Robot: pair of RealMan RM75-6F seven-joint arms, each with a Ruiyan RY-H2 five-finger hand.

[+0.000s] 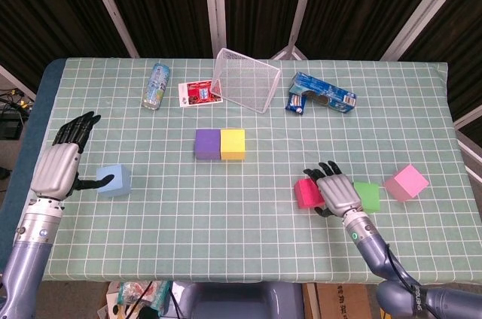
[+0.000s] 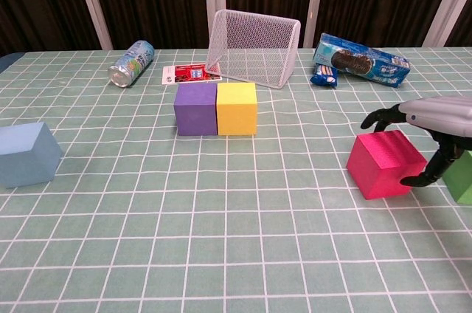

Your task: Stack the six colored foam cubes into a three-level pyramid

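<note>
Purple (image 1: 206, 144) and yellow (image 1: 233, 144) touching mid-counter: base begun, nothing stacked yet. Right hand (image 1: 336, 190) draped over red (image 1: 306, 192), fingers spread, not clearly gripping. Left hand (image 1: 62, 165) open beside blue (image 1: 114, 180). Green (image 1: 367, 195) and pink (image 1: 405, 181) waiting at right.

In the chest view the green cube (image 2: 463, 179) is cut by the right edge and partly hidden behind the right hand (image 2: 435, 117), whose wrist runs out of frame. The left hand (image 1: 57, 169) is absent there. Print on the red card (image 1: 199, 93) is too small to read.
</note>
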